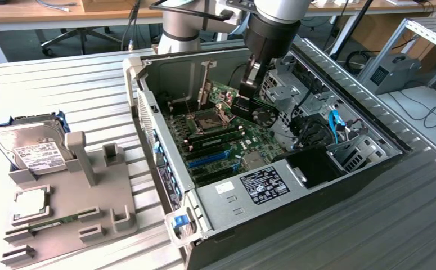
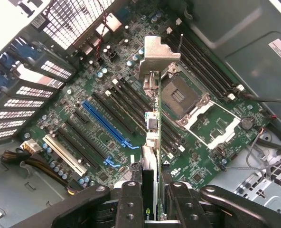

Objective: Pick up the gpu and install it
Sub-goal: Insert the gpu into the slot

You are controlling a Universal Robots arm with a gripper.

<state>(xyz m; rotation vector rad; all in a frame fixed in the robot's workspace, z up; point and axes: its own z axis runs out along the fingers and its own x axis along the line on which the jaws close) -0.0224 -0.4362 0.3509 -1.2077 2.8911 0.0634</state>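
Pincer [image 2: 152, 202]: was clamped on the gpu [image 2: 152, 121], card held on edge, silver bracket at its far end.
Gpu: hung inside the open computer case [image 1: 144, 107], over the motherboard [image 1: 229, 149] slots; contact could not be told.
Case: lay on the tabletop [image 1: 60, 90].
Gray holder [image 1: 90, 191], beside the case: contained a hard drive [image 1: 31, 151] and a memory stick [image 1: 49, 220].
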